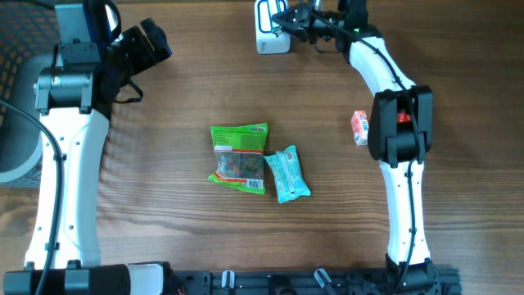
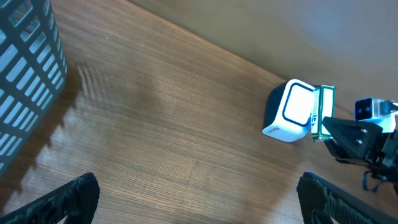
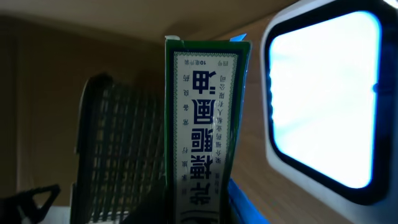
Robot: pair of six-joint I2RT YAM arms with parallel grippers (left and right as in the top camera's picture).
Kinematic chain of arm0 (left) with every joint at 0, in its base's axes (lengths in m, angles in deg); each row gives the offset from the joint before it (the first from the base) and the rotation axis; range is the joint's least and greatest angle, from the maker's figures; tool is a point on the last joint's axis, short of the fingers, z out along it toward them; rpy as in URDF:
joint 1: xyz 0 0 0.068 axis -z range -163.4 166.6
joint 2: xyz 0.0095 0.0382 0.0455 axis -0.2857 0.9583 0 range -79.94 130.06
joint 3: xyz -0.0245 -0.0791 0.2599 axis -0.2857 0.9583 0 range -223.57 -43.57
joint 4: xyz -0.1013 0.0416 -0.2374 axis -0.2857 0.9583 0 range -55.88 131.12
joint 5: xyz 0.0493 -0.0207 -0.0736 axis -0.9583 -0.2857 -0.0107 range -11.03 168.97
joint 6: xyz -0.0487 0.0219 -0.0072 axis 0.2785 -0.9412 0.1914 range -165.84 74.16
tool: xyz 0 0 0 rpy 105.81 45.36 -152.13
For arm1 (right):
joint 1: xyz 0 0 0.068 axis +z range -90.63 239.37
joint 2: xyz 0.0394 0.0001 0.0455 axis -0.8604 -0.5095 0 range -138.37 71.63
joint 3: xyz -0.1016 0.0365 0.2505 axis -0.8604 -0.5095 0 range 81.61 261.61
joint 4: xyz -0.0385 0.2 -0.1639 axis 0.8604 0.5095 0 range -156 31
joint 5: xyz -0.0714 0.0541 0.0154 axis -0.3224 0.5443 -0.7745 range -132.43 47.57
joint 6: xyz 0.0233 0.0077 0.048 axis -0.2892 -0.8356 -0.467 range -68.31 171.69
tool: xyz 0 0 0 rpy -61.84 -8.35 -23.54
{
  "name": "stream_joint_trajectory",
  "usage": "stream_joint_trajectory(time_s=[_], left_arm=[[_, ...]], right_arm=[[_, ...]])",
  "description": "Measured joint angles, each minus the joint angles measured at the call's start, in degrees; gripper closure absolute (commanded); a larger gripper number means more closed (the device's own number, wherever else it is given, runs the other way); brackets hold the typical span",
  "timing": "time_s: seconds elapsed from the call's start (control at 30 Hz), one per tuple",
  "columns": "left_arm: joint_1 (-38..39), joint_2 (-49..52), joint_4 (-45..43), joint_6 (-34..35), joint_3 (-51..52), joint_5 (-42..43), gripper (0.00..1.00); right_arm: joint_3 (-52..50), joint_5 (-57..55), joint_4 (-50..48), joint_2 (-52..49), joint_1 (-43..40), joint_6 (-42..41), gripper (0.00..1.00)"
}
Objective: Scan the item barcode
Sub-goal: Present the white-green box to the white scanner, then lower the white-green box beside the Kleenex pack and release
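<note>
My right gripper (image 1: 288, 18) is shut on a narrow green box with a white label of printed characters (image 3: 202, 124), held upright at the table's far edge. The box (image 2: 324, 112) stands right beside the lit window of the white barcode scanner (image 1: 270, 31), on its right side in the left wrist view. The scanner's window (image 3: 323, 93) glows bright white beside the box in the right wrist view. No barcode shows on the faces I can see. My left gripper (image 1: 151, 43) hangs open at the far left over bare wood, fingers (image 2: 74, 198) wide apart and empty.
A green snack bag (image 1: 240, 157) and a teal packet (image 1: 287, 173) lie side by side mid-table. A small red packet (image 1: 359, 127) lies by the right arm. A mesh basket (image 2: 25, 74) stands at the far left edge.
</note>
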Motion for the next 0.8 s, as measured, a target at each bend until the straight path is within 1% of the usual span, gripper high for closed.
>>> stream_joint_trajectory(time_s=[0.13, 0.2, 0.23, 0.3, 0.4, 0.43, 0.5, 0.53, 0.6, 0.67, 0.7, 0.8], left_arm=[[0.00, 0.00, 0.02, 0.00, 0.02, 0.02, 0.00], [0.00, 0.00, 0.00, 0.00, 0.02, 0.02, 0.00], [0.00, 0.00, -0.02, 0.00, 0.02, 0.00, 0.00], [0.00, 0.00, 0.02, 0.00, 0.00, 0.02, 0.00], [0.00, 0.00, -0.04, 0.00, 0.02, 0.00, 0.00], [0.00, 0.00, 0.04, 0.00, 0.07, 0.02, 0.00], [0.00, 0.00, 0.02, 0.00, 0.07, 0.02, 0.00], [0.00, 0.00, 0.04, 0.00, 0.07, 0.02, 0.00], [0.00, 0.02, -0.04, 0.00, 0.07, 0.02, 0.00], [0.00, 0.02, 0.00, 0.00, 0.07, 0.00, 0.00], [0.00, 0.02, 0.00, 0.00, 0.07, 0.02, 0.00], [0.00, 0.02, 0.02, 0.00, 0.07, 0.02, 0.00]], right_arm=[[0.00, 1.22, 0.57, 0.26, 0.00, 0.52, 0.76], [0.00, 1.18, 4.48, 1.49, -0.07, 2.05, 0.76], [0.00, 1.01, 8.76, 2.84, -0.17, 3.58, 0.76], [-0.11, -0.81, 22.23, 7.85, -0.42, 8.87, 0.76], [0.00, -7.52, 47.10, 21.00, -1.33, 24.57, 0.76], [0.17, -8.74, 51.34, 23.78, -1.70, 28.20, 0.76], [0.52, -13.00, 64.17, 32.33, -3.10, 37.86, 0.76], [0.92, -15.78, 69.40, 35.30, -4.07, 41.35, 0.76], [1.40, -24.30, 79.62, 39.91, -6.84, 47.78, 0.75], [1.55, -33.07, 87.32, 41.27, -9.29, 51.98, 0.77], [0.87, -40.24, 91.10, 41.18, -10.54, 52.72, 0.77], [-5.29, -51.49, 91.21, 41.13, -10.60, 53.20, 0.76]])
